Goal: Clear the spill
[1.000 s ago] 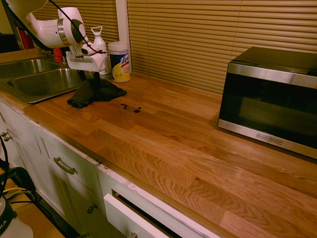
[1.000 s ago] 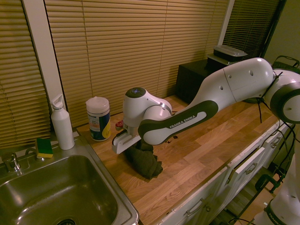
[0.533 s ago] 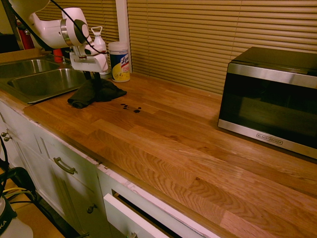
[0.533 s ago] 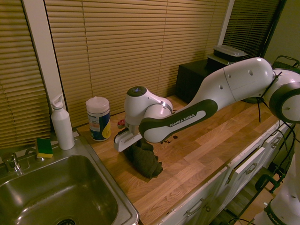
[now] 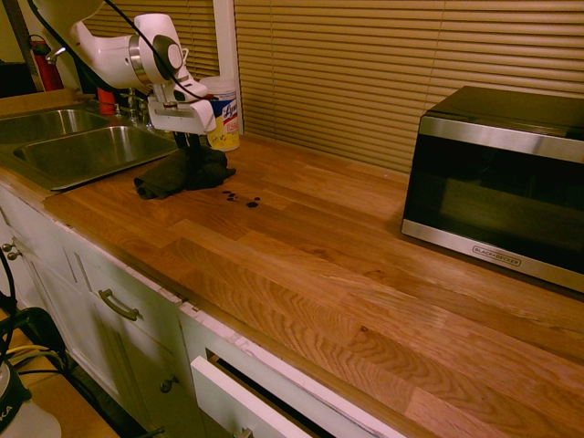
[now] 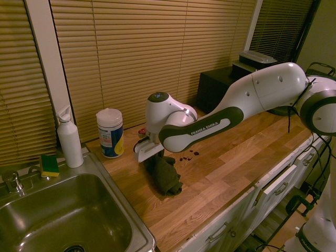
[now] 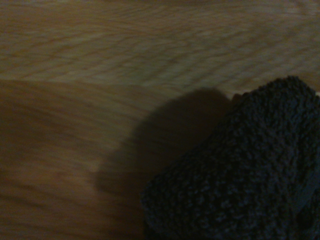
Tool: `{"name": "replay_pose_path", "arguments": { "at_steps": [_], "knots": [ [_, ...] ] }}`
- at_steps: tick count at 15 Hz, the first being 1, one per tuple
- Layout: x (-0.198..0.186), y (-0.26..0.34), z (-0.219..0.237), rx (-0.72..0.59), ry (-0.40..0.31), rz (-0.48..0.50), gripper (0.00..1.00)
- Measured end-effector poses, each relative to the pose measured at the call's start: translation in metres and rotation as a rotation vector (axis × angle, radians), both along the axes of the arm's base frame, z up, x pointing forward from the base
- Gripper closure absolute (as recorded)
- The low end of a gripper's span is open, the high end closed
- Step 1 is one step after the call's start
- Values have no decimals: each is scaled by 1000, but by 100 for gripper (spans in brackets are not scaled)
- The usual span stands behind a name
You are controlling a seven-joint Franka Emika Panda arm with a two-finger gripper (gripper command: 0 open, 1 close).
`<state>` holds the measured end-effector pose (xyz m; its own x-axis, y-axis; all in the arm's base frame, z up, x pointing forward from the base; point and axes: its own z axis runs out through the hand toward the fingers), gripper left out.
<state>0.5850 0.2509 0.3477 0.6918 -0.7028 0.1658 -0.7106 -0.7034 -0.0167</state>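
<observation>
Pincer clamped tight on dark cloth, pointing down; cloth trails on surface nr the sink-end corner, prob. for dragging. Spill sits just beside cloth, twd microwave end, not yet wiped.
</observation>
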Motion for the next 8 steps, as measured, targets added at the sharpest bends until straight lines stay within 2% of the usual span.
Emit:
{"name": "replay_pose_path", "arguments": {
  "at_steps": [8],
  "knots": [
    [10,-95,1,28,30,-80,100]
  ]
}}
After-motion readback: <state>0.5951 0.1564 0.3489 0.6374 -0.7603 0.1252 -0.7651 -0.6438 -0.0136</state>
